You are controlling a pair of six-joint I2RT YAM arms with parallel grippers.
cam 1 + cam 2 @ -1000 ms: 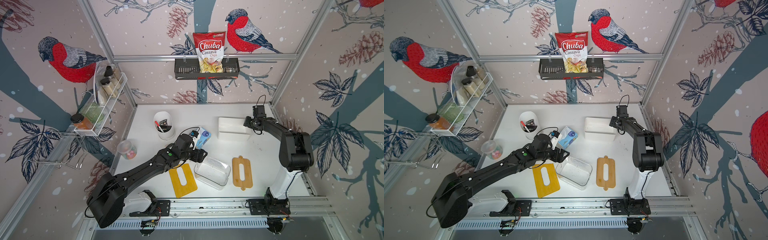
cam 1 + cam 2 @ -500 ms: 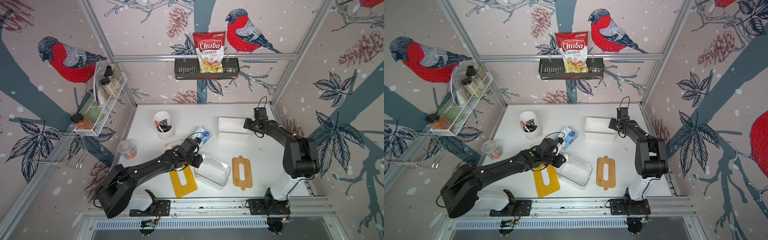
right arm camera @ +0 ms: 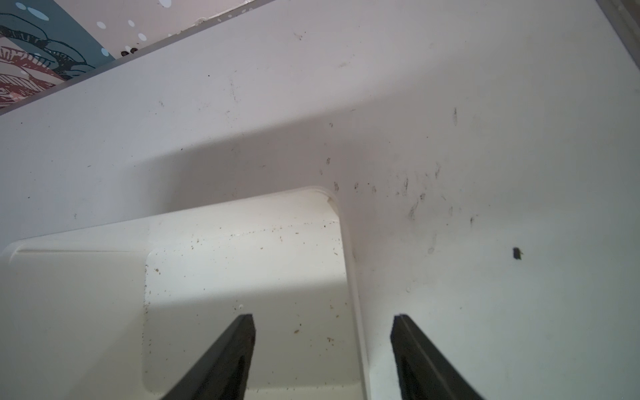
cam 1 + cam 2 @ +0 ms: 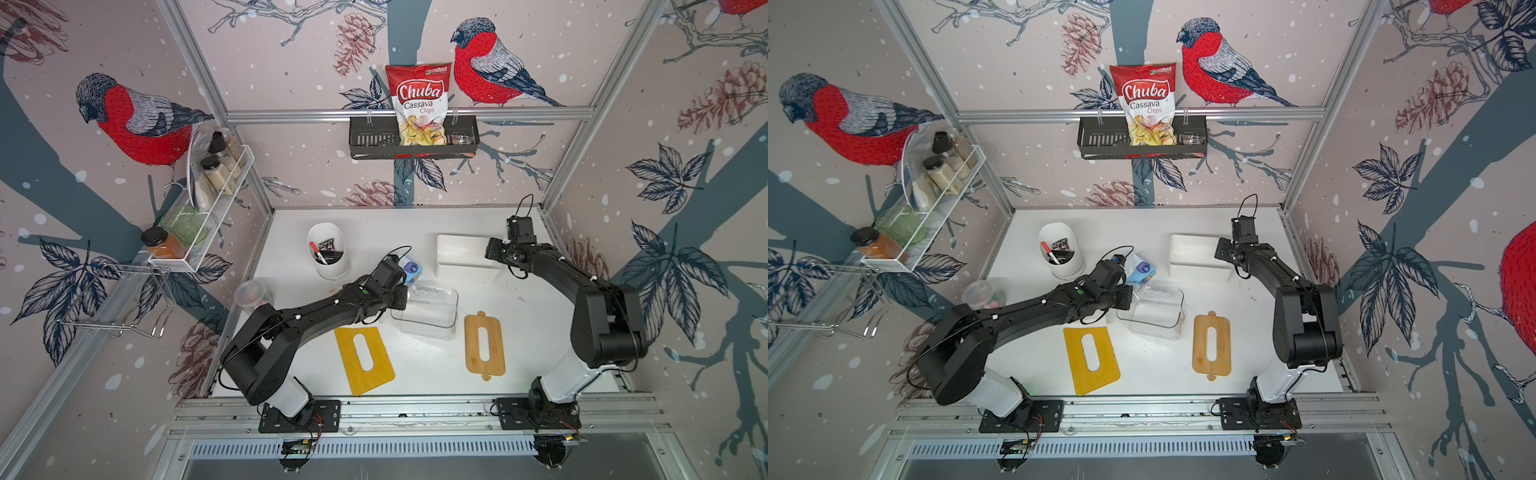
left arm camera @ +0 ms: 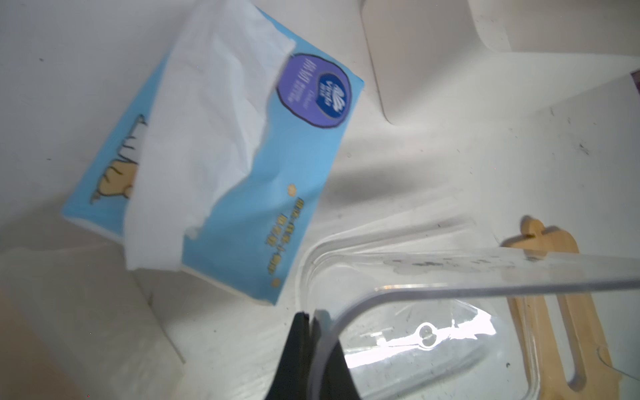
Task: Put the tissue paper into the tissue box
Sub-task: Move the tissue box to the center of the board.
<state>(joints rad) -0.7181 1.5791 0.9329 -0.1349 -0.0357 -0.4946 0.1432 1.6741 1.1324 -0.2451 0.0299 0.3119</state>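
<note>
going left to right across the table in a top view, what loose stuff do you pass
clear tub → white pen pot → yellow lid → clear box → wooden lid

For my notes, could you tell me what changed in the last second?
The left claw lowered to the clear box beside the tissue pack and shut on its wall, shifting it toward the pack. The right claw stays at the white box; pack unmoved.

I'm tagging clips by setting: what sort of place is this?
Probably a lab robot cell dressed as a kitchen: bird-papered aluminium-framed walls, white wire rack of spice jars, red Chuba chips bag, black left arm and right arm.
</note>
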